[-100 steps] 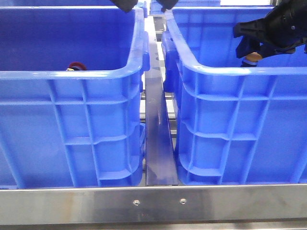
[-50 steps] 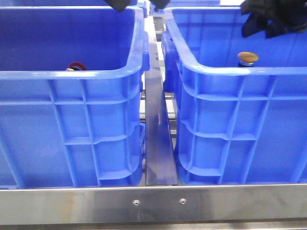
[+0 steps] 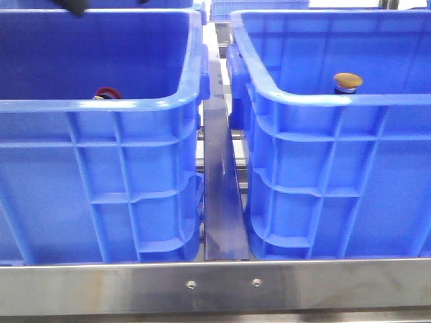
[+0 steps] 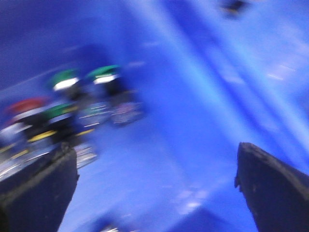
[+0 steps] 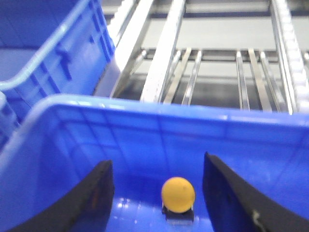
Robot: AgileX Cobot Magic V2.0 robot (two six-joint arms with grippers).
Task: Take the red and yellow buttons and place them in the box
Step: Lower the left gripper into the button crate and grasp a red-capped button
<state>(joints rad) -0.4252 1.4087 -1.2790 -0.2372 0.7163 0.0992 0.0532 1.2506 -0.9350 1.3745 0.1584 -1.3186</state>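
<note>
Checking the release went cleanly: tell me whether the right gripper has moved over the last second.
Yes. In the front view it went from beside the yellow button up and out of frame over the right crate; the right gripper now hangs open above it.

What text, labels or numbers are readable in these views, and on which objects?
None readable.
Both blue crates, left and right: plain ribbed walls, no markings.
Steel front rail: two screws only.
Yellow button: plain cap.
Buttons in the left crate: bodies may carry labels, but the left wrist view is too motion-blurred to read.
</note>
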